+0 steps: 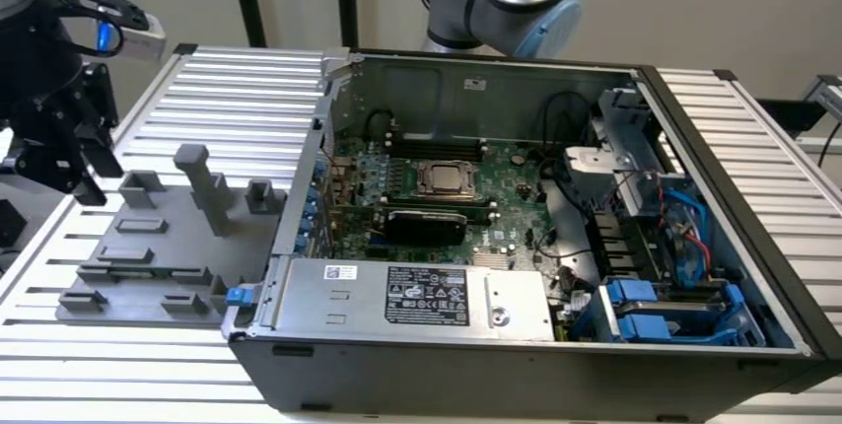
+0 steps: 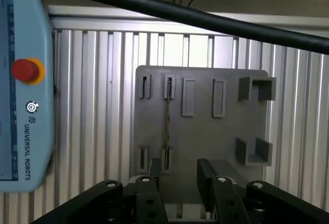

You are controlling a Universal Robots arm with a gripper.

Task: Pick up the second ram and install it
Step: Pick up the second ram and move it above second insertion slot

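The second ram stands edge-on as a thin dark strip in the grey fixture plate, held between two slotted blocks. My gripper hangs above the plate's edge, open, with nothing between its black fingers. The ram's nearer end lies just inside one finger. In the exterior view the gripper hovers at the exterior view's left, over the far-left side of the fixture plate. The open computer case shows the motherboard with long black memory slots behind the processor.
A teach pendant with a red stop button lies on the ribbed aluminium table beside the plate. A black bar crosses above. A tall grey post rises from the fixture. The power supply and blue drive bays fill the case's front.
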